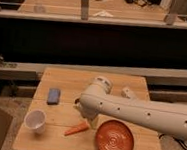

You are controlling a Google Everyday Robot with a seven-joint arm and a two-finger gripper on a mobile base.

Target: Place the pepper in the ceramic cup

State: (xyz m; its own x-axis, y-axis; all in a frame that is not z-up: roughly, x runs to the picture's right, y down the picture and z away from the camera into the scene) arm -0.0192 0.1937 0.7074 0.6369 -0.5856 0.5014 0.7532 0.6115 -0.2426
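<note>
on the wooden table (66,79), your gripper (89,120) hangs spread just beside the orange pepper (77,129) (it lies flat, unheld), between the white ceramic cup (35,119) and the orange plate (115,139).

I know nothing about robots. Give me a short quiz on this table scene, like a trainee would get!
1. True or false: the pepper already lies in the cup.
2. What lies between the cup and the plate? A the pepper; B a spoon; C nothing.
3. Fill in: the gripper, under the arm and close above the pepper, has its jaws ____.
Key: 1 false, it lies on the table; 2 A; 3 open.
</note>
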